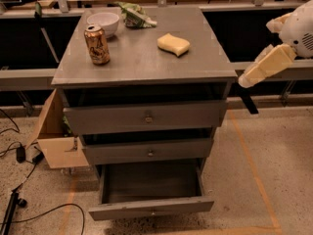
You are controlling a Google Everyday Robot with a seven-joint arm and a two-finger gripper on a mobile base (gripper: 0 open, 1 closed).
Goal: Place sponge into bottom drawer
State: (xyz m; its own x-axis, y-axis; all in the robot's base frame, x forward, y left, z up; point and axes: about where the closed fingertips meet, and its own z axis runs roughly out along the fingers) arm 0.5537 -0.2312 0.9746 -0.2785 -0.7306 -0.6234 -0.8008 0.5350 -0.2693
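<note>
The sponge (173, 44), a pale yellow foam block with wavy edges, lies on the grey cabinet top (142, 65), right of centre. The bottom drawer (151, 208) is pulled out, and its inside shows nothing in it. My gripper (265, 65) hangs in the air off the cabinet's right edge, well above the top. It is well right of the sponge, touches nothing and holds nothing that I can see.
A drinks can (97, 44), a white bowl (103, 22) and a green bag (136, 14) stand on the cabinet top's left and back. The two upper drawers (146, 117) are slightly ajar. A cardboard box (56, 136) and cables (19, 153) lie on the floor to the left.
</note>
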